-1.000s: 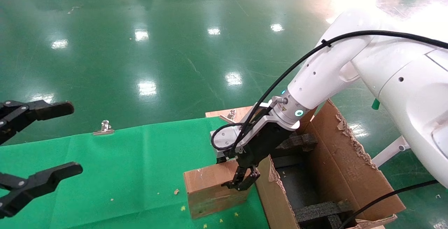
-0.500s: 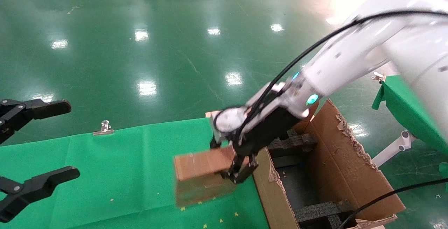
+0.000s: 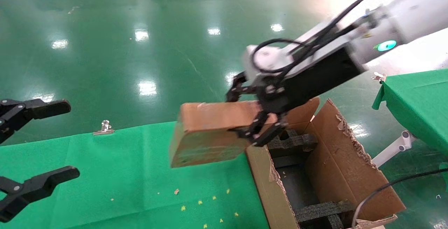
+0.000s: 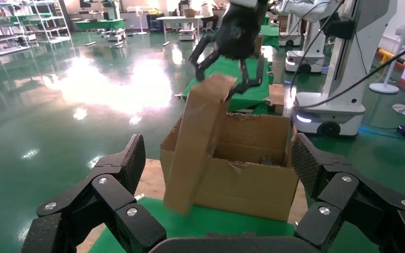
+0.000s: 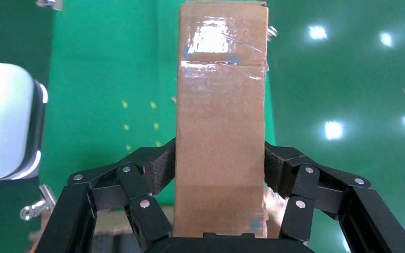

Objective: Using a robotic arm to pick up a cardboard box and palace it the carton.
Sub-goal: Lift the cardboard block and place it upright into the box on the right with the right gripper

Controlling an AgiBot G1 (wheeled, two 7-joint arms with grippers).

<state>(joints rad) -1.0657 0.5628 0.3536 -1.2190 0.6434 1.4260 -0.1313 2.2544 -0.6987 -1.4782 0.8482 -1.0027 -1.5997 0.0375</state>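
Observation:
The small brown cardboard box (image 3: 210,131) hangs in the air above the green table, just left of the carton (image 3: 336,166). My right gripper (image 3: 259,117) is shut on its right end, and the white robotic arm (image 3: 385,19) reaches in from the upper right. In the right wrist view the taped cardboard box (image 5: 221,121) sits clamped between both black fingers (image 5: 153,168). The left wrist view shows the cardboard box (image 4: 198,142) dangling tilted in front of the carton (image 4: 242,179). My left gripper (image 3: 35,141) stays open at the far left.
Black foam inserts (image 3: 294,141) line the inside of the carton. A green cloth (image 3: 122,173) covers the table, held by a metal clip (image 3: 104,127). Small crumbs (image 3: 199,204) lie on the cloth. Another green-covered table (image 3: 416,99) stands at the right.
My right gripper has lifted the cardboard box off the table, up and slightly toward the carton. The arm swung higher. The left gripper has not moved.

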